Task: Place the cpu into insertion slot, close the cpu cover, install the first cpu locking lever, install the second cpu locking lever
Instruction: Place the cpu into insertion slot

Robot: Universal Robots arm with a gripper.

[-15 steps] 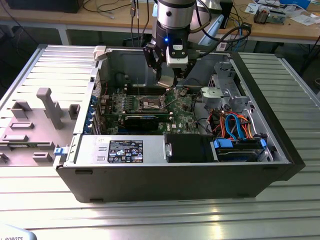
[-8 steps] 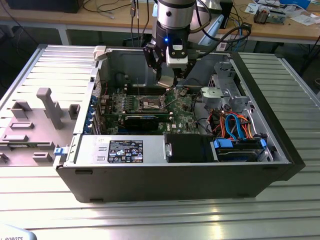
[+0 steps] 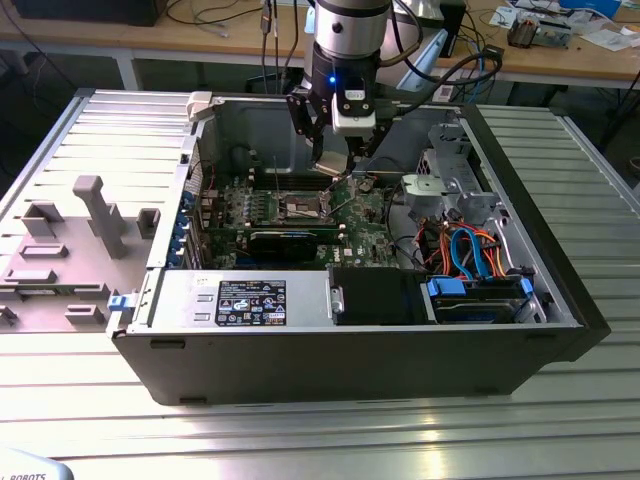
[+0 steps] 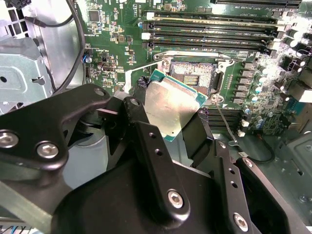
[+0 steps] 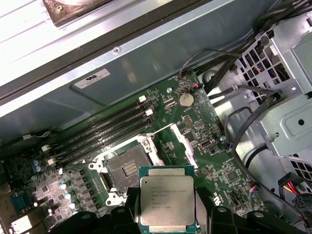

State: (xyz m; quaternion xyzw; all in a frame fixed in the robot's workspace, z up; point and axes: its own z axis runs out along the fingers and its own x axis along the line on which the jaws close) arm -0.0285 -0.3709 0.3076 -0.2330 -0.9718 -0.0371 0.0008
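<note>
Black fingers [image 4: 195,139] are closed on the chip [image 4: 168,105], which is held above the green board [image 4: 112,29], near the bare socket [image 4: 192,75] and not yet in it. Placing the chip is judged to be the step in hand. Its edges must be squared with the socket and a level descent is called for.

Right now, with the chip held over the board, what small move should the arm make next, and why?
Probably carry the chip across toward the socket, staying above the board. The jaws grip the chip, and in the first wrist view it appears offset from the open socket, not squarely over it.
</note>
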